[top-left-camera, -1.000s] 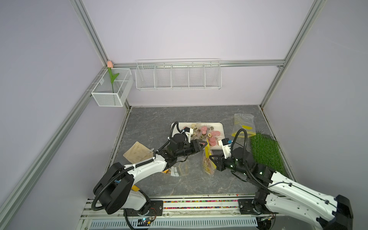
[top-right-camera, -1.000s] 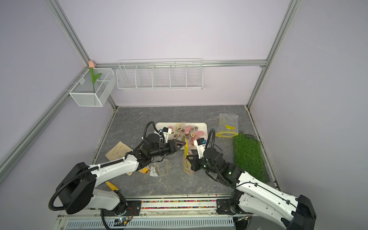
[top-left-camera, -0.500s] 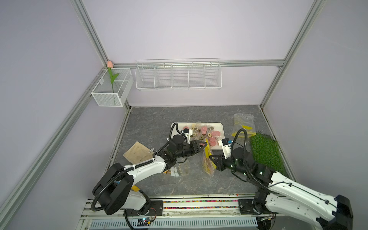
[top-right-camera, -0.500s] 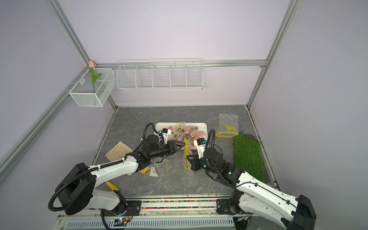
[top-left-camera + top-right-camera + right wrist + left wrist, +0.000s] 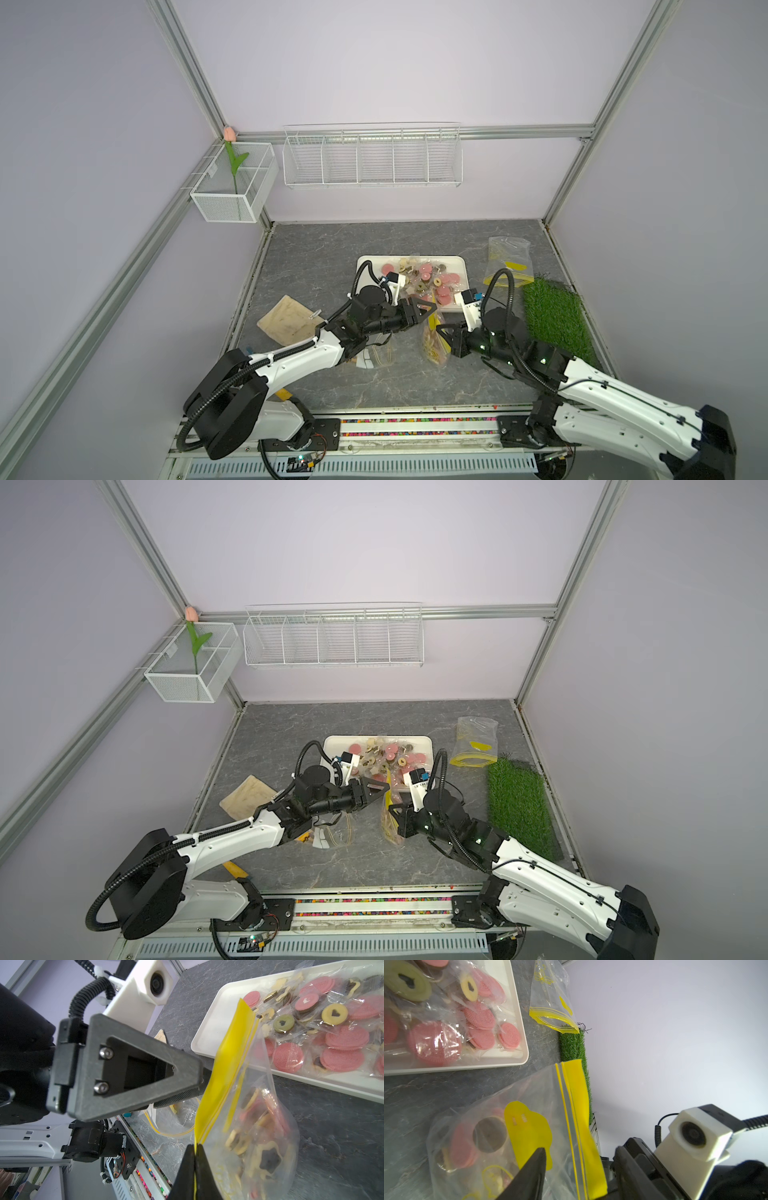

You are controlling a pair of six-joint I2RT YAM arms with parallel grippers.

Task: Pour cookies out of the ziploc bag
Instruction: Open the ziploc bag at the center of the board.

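right gripper [image 5: 195,1148] clenched clear yellow-sealed ziploc bag [image 5: 259,1126] | left gripper [image 5: 580,1150] released, astride seal | pink, beige, brown cookies [image 5: 268,1159] lay inside

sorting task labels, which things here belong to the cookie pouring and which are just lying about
Job: ziploc bag, pinched by the right gripper; left gripper, open at its zip; cookies; white tray.
Lying about: empty bag, grass mat, beige pad, wire rack, tulip.

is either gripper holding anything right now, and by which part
The right gripper is shut on the ziploc bag, pinching one end of its yellow zip strip. The left gripper stands open around that strip, gripping nothing.
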